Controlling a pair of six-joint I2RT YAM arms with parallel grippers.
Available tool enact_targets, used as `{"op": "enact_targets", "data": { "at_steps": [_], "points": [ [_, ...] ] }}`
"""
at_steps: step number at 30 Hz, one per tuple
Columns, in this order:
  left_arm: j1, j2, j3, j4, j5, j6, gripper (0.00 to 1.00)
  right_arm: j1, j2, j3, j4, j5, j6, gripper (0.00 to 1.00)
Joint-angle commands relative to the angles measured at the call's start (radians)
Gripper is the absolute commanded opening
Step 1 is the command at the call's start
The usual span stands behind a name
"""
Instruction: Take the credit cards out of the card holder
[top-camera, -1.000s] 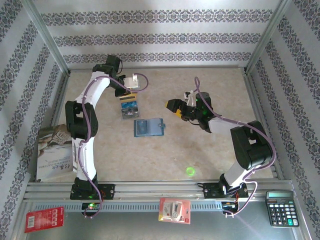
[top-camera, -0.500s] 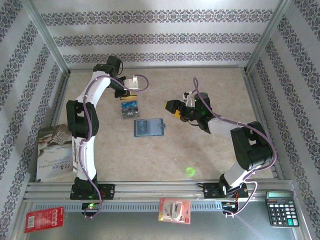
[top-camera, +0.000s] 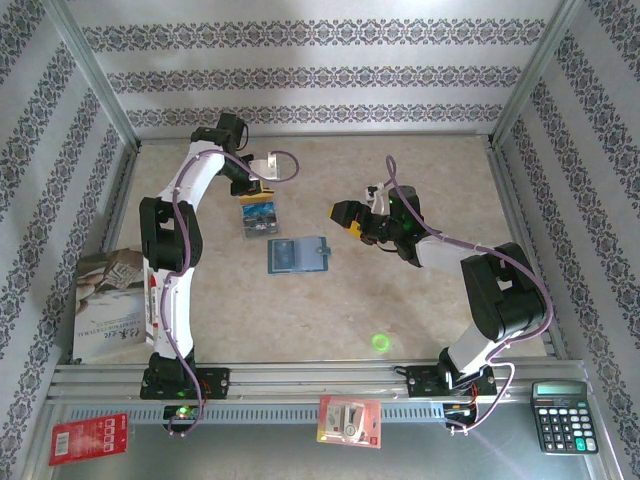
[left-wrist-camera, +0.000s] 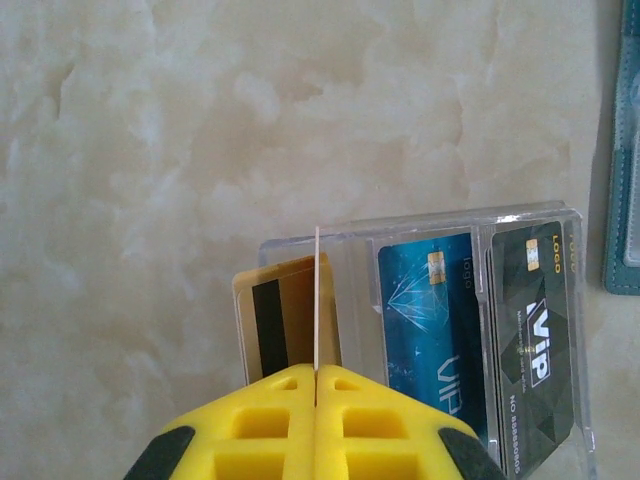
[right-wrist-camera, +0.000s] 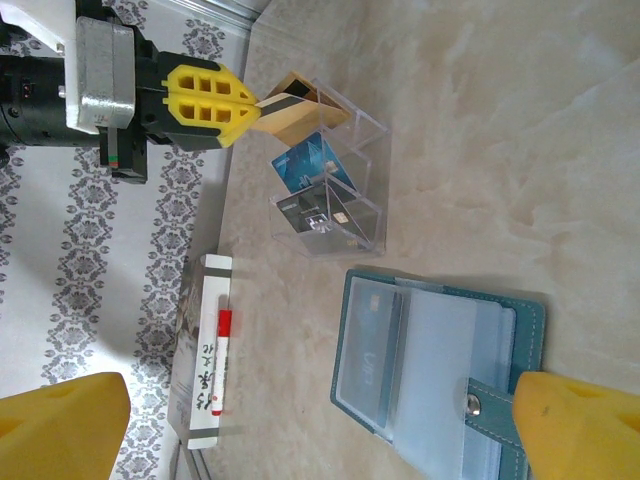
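Observation:
The slate-blue card holder (top-camera: 298, 254) lies open on the table. A silvery credit card (right-wrist-camera: 370, 350) sits in its clear sleeve, and its snap tab (right-wrist-camera: 500, 400) is undone. Behind it stands a clear rack (top-camera: 260, 216) holding a blue card (left-wrist-camera: 430, 310) and a black VIP card (left-wrist-camera: 530, 320). My left gripper (left-wrist-camera: 317, 372) is shut on a tan-gold credit card (right-wrist-camera: 295, 105) with a dark stripe, whose far end sits in the rack's end slot. To the right of the holder, my right gripper (top-camera: 350, 216) hovers open with nothing between its fingers (right-wrist-camera: 60, 430).
A book with a red marker (right-wrist-camera: 218, 362) on it lies at the left edge (top-camera: 108, 305). On the front rail lie a red packet (top-camera: 88, 438), another packet (top-camera: 349, 420) and a black calculator (top-camera: 564, 415). Metal posts and patterned walls enclose the table.
The left arm's elbow has shifted slightly toward the back; its gripper stays shut on the card at the rack. The right gripper has edged slightly left and remains open.

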Motion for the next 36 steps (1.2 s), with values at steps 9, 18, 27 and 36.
{"op": "enact_targets", "data": {
  "at_steps": [9,18,27,36],
  "points": [
    [0.034,-0.019,0.022,-0.064,0.059,0.005,0.27,0.0,-0.007,-0.005,0.015,-0.017,0.008,0.98],
    [0.039,-0.113,-0.025,0.049,0.167,-0.166,0.3,0.027,-0.013,0.0,-0.048,0.028,-0.044,0.98],
    [0.028,-0.431,-0.503,0.689,0.093,-0.716,0.59,0.172,0.006,0.08,-0.285,0.268,-0.196,0.98],
    [0.027,-0.765,-1.07,1.282,-0.078,-1.259,1.0,0.351,0.134,0.284,-0.52,0.442,-0.286,0.9]
  ]
}}
